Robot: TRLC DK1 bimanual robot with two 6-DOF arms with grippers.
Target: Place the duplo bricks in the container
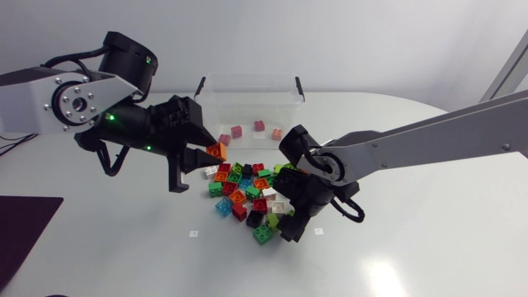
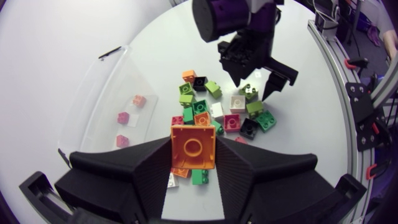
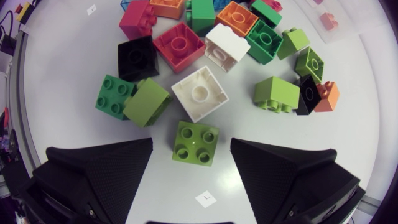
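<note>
The loose duplo bricks are mostly still in a messy multicoloured pile on the white table, right in front of the clear plastic container, which sits at the far side. A few small pink and red bricks are already lying on the container's floor. One orange brick is clamped between the two fingers of the left gripper, hollow underside facing the wrist camera. From overhead it sits near the container's front corner, at the edge of the pile. The right gripper is down at the near side of the pile with its fingers spread wide. A lime green brick lies studs-up on the table between them, but there's a gap on each side, so neither finger is touching it. Just ahead of that one is a white brick. Off to one side an olive green brick butts against a darker green one. A black brick and a red brick are further into the heap. There's also a little white sticker on the table under the right gripper.
</note>
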